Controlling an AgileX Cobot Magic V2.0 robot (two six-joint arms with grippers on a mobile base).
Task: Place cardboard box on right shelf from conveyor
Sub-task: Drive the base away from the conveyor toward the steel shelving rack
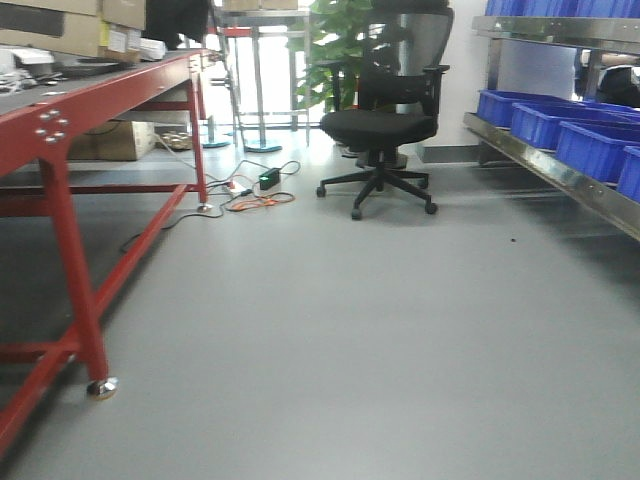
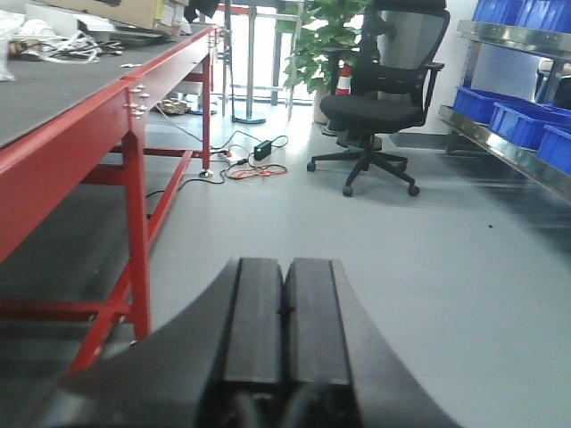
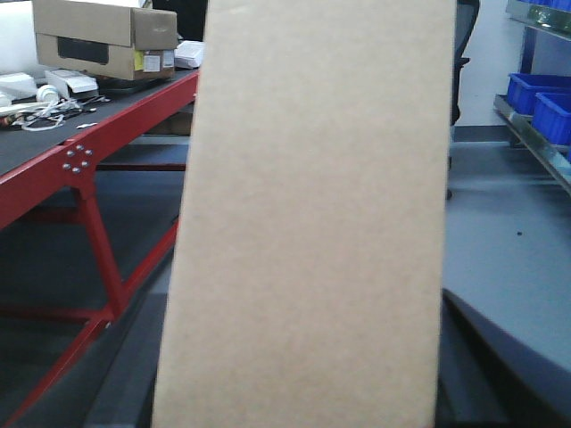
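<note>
Heads up on this carry. The cardboard box (image 3: 312,214) fills the middle of the right wrist view, standing tall and leaning a touch, with the floor, the conveyor and the shelf of blue bins behind it. You can see the dark fingers of the right gripper (image 3: 513,370) past it, at the lower left and lower right. My guess is it's clamped on the box's lower end, but I can't say how firmly. The left gripper (image 2: 284,330) has its fingers pressed together on nothing.

Here's what I'd worry about. Smooth sides plus a low grip mean the box could swing or slip out if you turn hard. It also partly blinds that wrist camera, so you'd be judging the right shelf (image 1: 540,168), along the right edge of the front view, mostly from the other two cameras. Blue bins (image 1: 600,145) crowd that level, so come in low or crooked and you'll clip the rail or a bin. The conveyor (image 2: 53,98) hugs the left side, and cables (image 1: 255,195) and an office chair (image 1: 385,120) sit upper middle.
</note>
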